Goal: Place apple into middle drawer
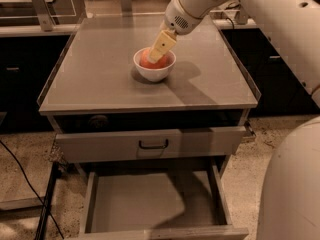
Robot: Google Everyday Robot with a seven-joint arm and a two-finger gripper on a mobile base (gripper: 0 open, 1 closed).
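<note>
Cabinet and arm seen from above and in front. The apple (pixel 145 59), red-orange, lies inside the white bowl (pixel 155 74), which stands near the middle of the grey cabinet top (pixel 95 79). The white arm (pixel 192 6) reaches down from the upper right, and its gripper (pixel 157 50), pale yellow, slants down to the left into the bowl and meets the apple's upper right side; whether the tool is spread, pressed together or pinching the fruit cannot be told. Below the top, the drawer with a small black handle (pixel 100 145) stands pulled slightly forward. Beneath it, another drawer (pixel 140 204) is drawn far out towards the viewer, its flat grey floor bare and partly shaded. A rounded white part of the robot body (pixel 295 184) fills the lower right corner. A dark cable (pixel 24 178) crosses the speckled floor at left.
</note>
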